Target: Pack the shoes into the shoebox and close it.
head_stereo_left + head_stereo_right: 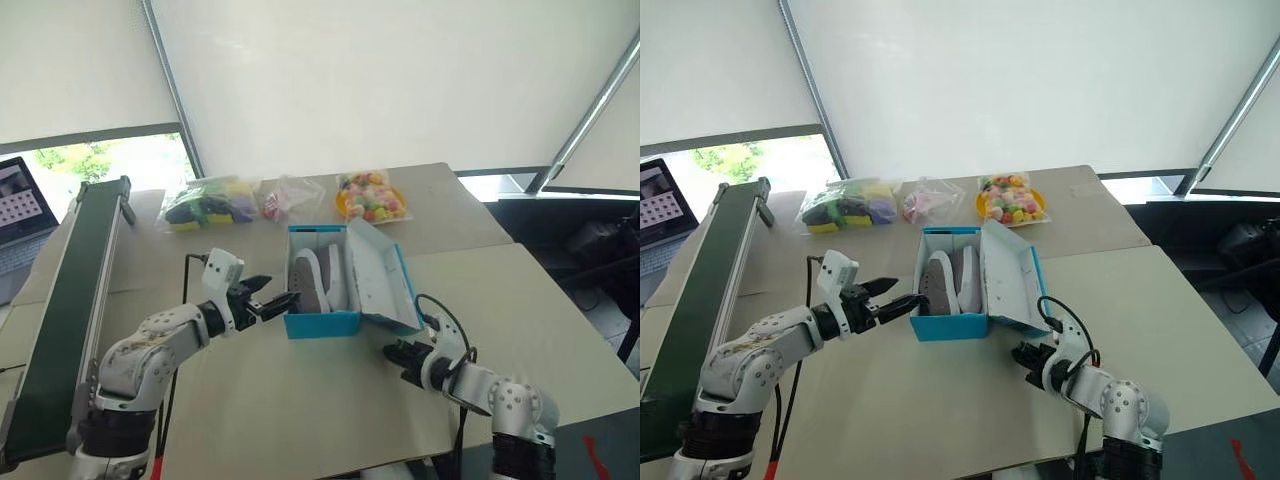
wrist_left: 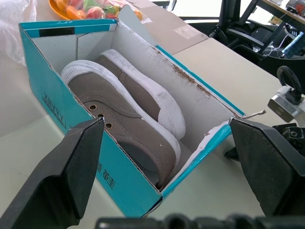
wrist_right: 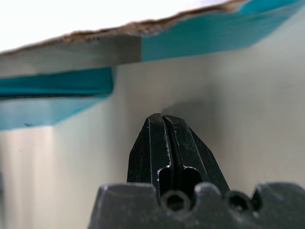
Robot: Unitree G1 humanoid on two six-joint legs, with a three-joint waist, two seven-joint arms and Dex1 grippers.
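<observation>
The turquoise shoebox (image 1: 322, 323) stands open in the middle of the table. Both grey-brown shoes (image 1: 318, 280) lie inside it side by side, their white soles showing in the left wrist view (image 2: 128, 109). Its lid (image 1: 380, 275) stands up and leans out to the right, white inside facing the shoes. My left gripper (image 1: 278, 295) is open, hovering at the box's near left corner with nothing between its fingers (image 2: 71, 176). My right gripper (image 1: 392, 352) is shut and empty, low over the table just in front of and below the lid's lower edge (image 3: 214, 33).
Three clear bags of colourful items (image 1: 205, 203) (image 1: 290, 195) (image 1: 370, 195) lie behind the box. A long dark green conveyor (image 1: 70, 290) runs along the left side, with a laptop (image 1: 20, 210) beyond it. The table's right edge (image 1: 560, 300) drops to the floor.
</observation>
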